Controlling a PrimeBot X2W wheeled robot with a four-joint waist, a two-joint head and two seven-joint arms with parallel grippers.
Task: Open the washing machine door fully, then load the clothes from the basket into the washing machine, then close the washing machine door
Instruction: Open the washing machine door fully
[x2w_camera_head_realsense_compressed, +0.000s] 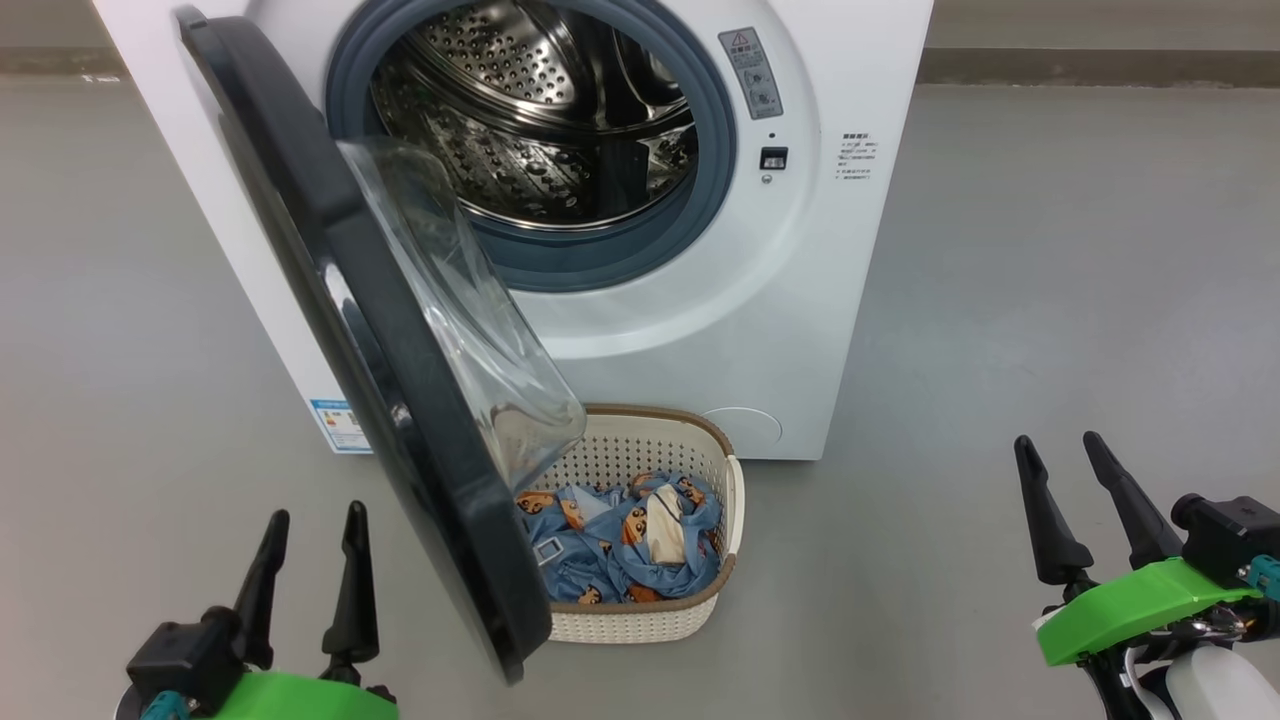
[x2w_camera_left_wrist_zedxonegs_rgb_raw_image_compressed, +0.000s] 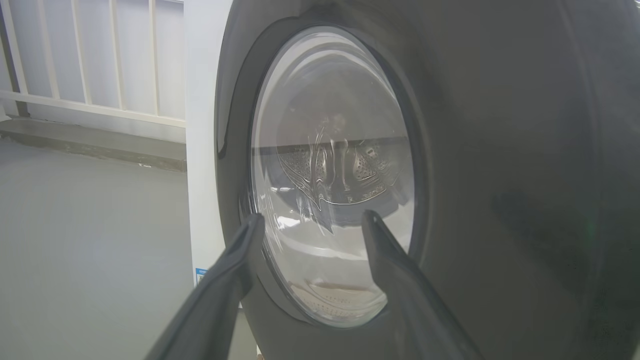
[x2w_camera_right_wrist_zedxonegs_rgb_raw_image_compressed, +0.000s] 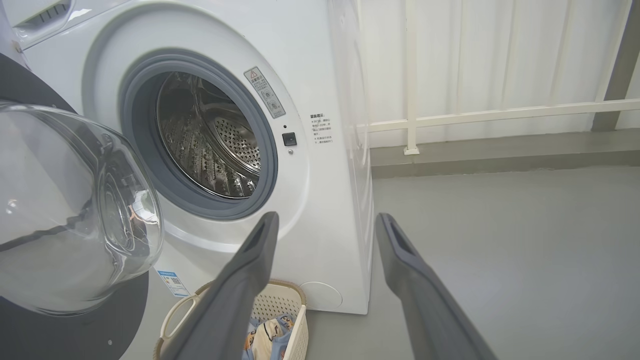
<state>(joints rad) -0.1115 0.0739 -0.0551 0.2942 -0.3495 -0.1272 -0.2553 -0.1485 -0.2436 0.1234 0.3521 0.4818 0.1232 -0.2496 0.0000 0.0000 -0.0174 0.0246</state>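
The left jaws stand apart with nothing between them, their fingers (x2w_camera_head_realsense_compressed: 352, 580) raised at the lower left of the head view, facing the outer face of the washing machine door (x2w_camera_head_realsense_compressed: 400, 380). The right jaws are likewise spread and empty, fingers (x2w_camera_head_realsense_compressed: 1045, 520) over bare floor (x2w_camera_head_realsense_compressed: 1000, 300), well to the right of the basket (x2w_camera_head_realsense_compressed: 640, 620). The door is swung out from the washing machine (x2w_camera_head_realsense_compressed: 760, 330), its glass bowl (x2w_camera_head_realsense_compressed: 470, 330) reaching over the basket's left part. The clothes (x2w_camera_head_realsense_compressed: 620, 550) lie heaped in the basket, which sits on the floor just before the machine's front, below the steel drum (x2w_camera_head_realsense_compressed: 540, 110).
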